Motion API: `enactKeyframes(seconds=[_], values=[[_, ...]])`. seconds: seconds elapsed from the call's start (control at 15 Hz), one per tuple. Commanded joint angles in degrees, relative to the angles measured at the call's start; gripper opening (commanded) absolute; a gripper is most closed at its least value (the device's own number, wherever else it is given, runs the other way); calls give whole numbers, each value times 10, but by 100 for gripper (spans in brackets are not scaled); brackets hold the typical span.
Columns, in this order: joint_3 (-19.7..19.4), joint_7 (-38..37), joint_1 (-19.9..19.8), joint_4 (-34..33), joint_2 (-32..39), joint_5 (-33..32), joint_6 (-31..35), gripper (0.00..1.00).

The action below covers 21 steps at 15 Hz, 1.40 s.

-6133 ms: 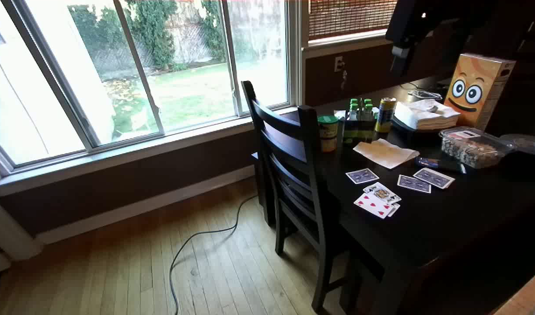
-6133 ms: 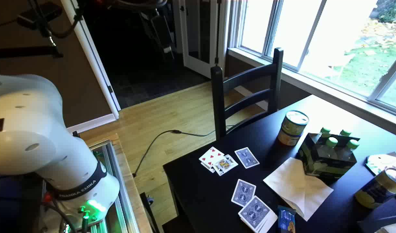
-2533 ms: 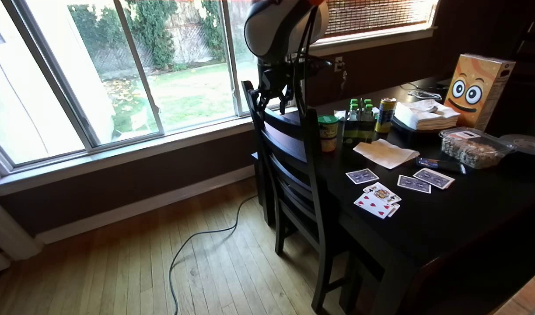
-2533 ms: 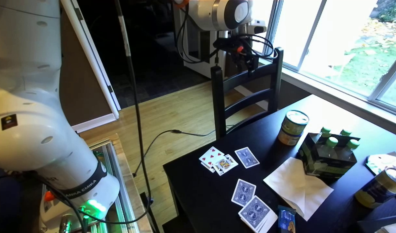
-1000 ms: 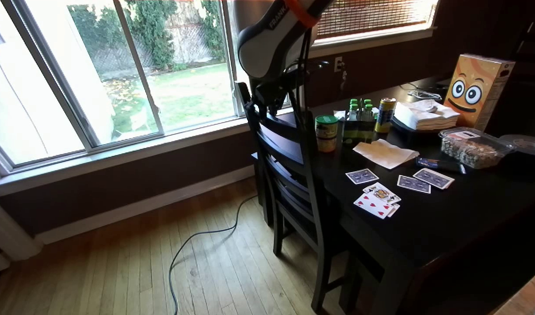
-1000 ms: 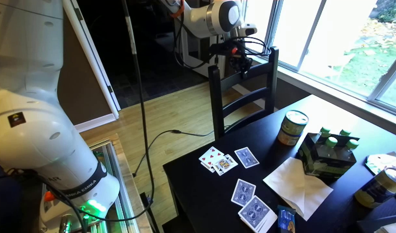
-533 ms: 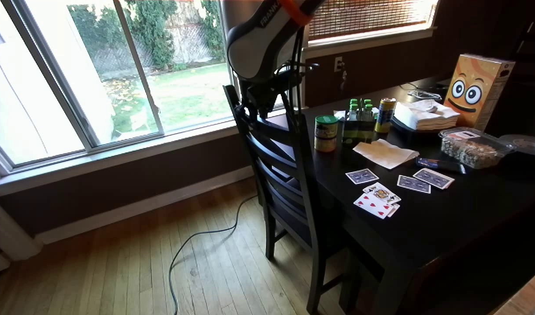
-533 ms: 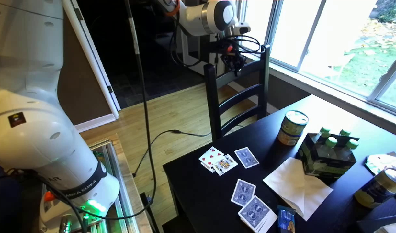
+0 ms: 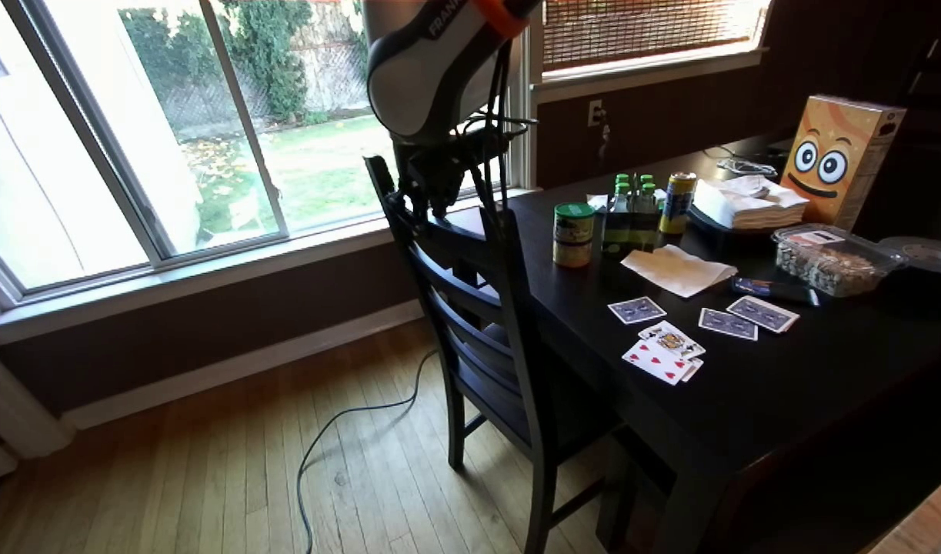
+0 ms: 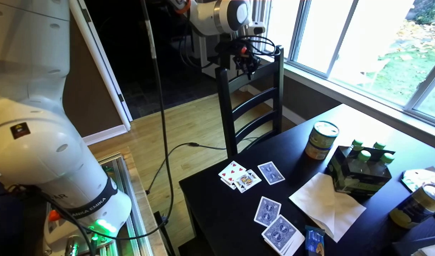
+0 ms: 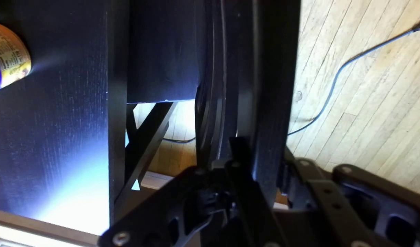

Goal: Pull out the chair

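The dark wooden chair [image 9: 474,296] stands at the table's near side, its slatted back facing out and part of its seat under the tabletop. My gripper [image 9: 420,211] is on the top rail of the backrest, between the two posts. In the wrist view the rail [image 11: 275,85] of the chair runs between my gripper's fingertips [image 11: 263,156], one finger on either side, shut on it. The same grip on the chair [image 10: 226,113] shows from the table side, the gripper [image 10: 249,69] reaching down from above. A strip of seat [image 11: 163,51] is visible between backrest and table edge.
The dark table [image 9: 762,385] carries playing cards [image 9: 662,354], a canister [image 9: 574,235], a bottle carrier [image 10: 359,174] and a cereal box [image 9: 839,161]. A cable [image 9: 324,431] lies on the wooden floor behind the chair. The window sill [image 9: 208,265] runs alongside.
My gripper came down onto the top rail and took hold. Over the last second chair and gripper moved together away from the table, and the canister became fully visible beside the backrest.
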<state>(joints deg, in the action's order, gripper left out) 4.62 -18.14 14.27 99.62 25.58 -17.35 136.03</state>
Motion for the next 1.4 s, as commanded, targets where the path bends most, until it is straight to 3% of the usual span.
enactKeyframes(seconds=[0.0,1.0,1.2,1.27,1.33], values=[[23,-22,16,-78,25,76,-26,6],[-8,-97,56,-400,195,84,-235,6],[-6,-97,58,-436,215,93,-262,6],[-13,-73,56,-357,200,33,-228,6],[-14,-71,57,-363,204,28,-231,23]])
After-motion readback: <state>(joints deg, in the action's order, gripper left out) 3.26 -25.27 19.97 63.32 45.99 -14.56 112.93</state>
